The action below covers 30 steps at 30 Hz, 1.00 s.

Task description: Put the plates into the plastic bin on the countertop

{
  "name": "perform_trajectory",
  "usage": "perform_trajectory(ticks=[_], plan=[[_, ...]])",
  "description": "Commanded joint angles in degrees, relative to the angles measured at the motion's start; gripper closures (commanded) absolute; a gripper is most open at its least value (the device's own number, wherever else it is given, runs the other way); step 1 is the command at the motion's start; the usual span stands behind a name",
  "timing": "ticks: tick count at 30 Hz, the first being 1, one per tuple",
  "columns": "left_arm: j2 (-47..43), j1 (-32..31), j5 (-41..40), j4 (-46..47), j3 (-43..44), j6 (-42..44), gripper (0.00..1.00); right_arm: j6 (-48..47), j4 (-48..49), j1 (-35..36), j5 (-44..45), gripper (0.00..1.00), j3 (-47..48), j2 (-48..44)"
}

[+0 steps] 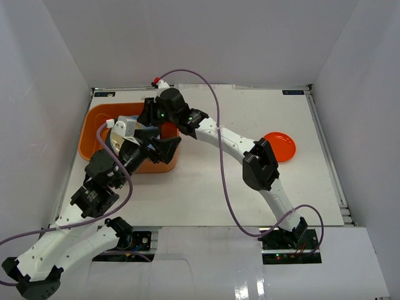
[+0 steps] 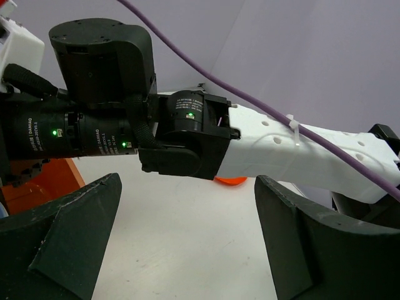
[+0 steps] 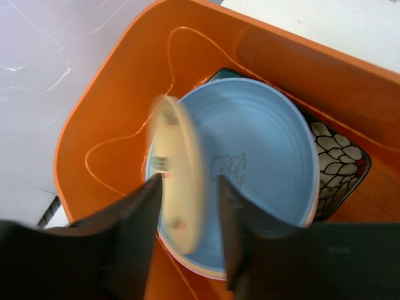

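Note:
The orange plastic bin stands at the back left of the white countertop. Inside the bin lies a blue plate on a pink-rimmed stack, over a square black floral plate. A cream plate, blurred and on edge, sits between the parted fingers of my right gripper, which hangs above the bin. My left gripper is wide open and holds nothing, near the bin's right front corner. An orange plate lies on the countertop at the right, and its rim shows as an orange plate in the left wrist view.
White walls enclose the countertop on three sides. The right arm's forearm and a purple cable cross just in front of the left gripper. Both arms crowd over the bin's right half.

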Motion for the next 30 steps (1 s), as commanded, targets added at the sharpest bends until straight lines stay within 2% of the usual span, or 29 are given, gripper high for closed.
perform_trajectory(ticks=[1, 4, 6, 8, 10, 11, 12, 13, 14, 15, 16, 17, 18, 19, 20, 21, 22, 23, 24, 26, 27, 30], plan=[[0.9, -0.3, -2.1, -1.1, 3.5, -2.2, 0.02, -1.2, -1.7, -0.2, 5.1, 0.5, 3.8, -0.6], [3.5, -0.3, -4.4, -4.3, 5.7, -5.4, 0.02, -1.9, -0.4, -1.2, 7.1, 0.45, -1.5, -5.5], [5.8, -0.3, -4.5, -5.1, 6.3, -7.1, 0.02, -1.9, 0.3, -2.9, 6.7, 0.46, -5.2, -10.4], [8.1, -0.3, -2.8, -5.2, 6.8, -10.0, 0.02, -1.8, 1.2, -4.4, 7.3, 0.51, -14.3, -14.9], [9.9, -0.3, 0.1, -4.1, 6.3, -12.7, 0.02, -1.4, 5.5, -7.1, 8.5, 0.65, -23.1, -24.0], [10.9, -0.3, 1.3, -3.8, 6.2, -13.6, 0.02, -1.3, 7.8, -8.4, 8.7, 0.69, -32.4, -27.5], [13.3, -0.4, 2.6, -3.5, 6.2, -14.6, 0.02, -1.2, 9.8, -11.1, 9.6, 0.79, -36.9, -34.3], [14.7, -0.4, 5.8, -2.6, 6.1, -15.5, 0.02, -1.1, 10.0, -12.7, 10.6, 0.85, -41.2, -37.7], [16.2, -0.5, 8.5, -1.9, 6.3, -17.3, 0.02, -0.5, 10.1, -14.6, 11.7, 0.9, -49.5, -41.3], [17.7, -0.6, 10.2, -1.4, 6.5, -18.1, 0.02, -0.4, 10.2, -18.6, 13.8, 0.92, -53.7, -48.2], [20.9, -0.9, 13.5, -0.4, 6.7, -18.9, 0.06, -0.3, 10.0, -20.8, 15.0, 0.92, -57.5, -51.5], [22.7, -1.1, 14.5, 0.0, 7.2, -20.7, 0.1, 0.1, 9.7, -25.8, 15.8, 0.92, -61.4, -54.7], [24.4, -1.4, 15.1, 0.3, 7.5, -21.3, 0.16, 0.3, 9.3, -28.6, 16.5, 0.92, -68.3, -60.6], [27.7, -2.5, 15.4, 1.0, 7.7, -21.8, 0.19, 0.6, 7.5, -31.5, 16.7, 0.92, -71.2, -63.0], [29.3, -3.3, 15.1, 1.4, 8.0, -22.1, 0.2, 0.6, 6.2, -34.3, 17.4, 0.91, -73.7, -65.5], [30.8, -4.1, 14.5, 1.7, 8.5, -22.4, 0.21, 0.1, 5.4, -40.0, 20.1, 0.81, -78.0, -69.1], [33.7, -5.8, 14.0, 2.3, 8.8, -22.4, 0.21, -0.4, 5.4, -43.0, 21.4, 0.75, -80.3, -70.4], [35.1, -6.6, 13.3, 2.5, 9.1, -22.4, 0.21, -0.6, 5.3, -50.1, 19.6, 0.7, -82.3, -72.1], [36.5, -7.4, 12.8, 2.6, 10.3, -22.2, 0.21, -0.5, 5.4, -54.8, 16.9, 0.6, -85.6, -72.4], [39.8, -10.0, 12.6, 2.5, 11.8, -22.0, 0.21, -0.2, 5.5, -63.8, 12.4, 0.51, -87.8, -72.2], [40.5, -10.7, 12.7, 2.7, 13.0, -22.0, 0.21, -0.2, 5.9, -66.0, 10.9, 0.43, -88.6, -71.6], [41.3, -13.8, 13.6, 3.9, 14.3, -18.9, 0.16, 0.3, 8.2, -70.5, 5.1, 0.41, -91.0, -68.4]])
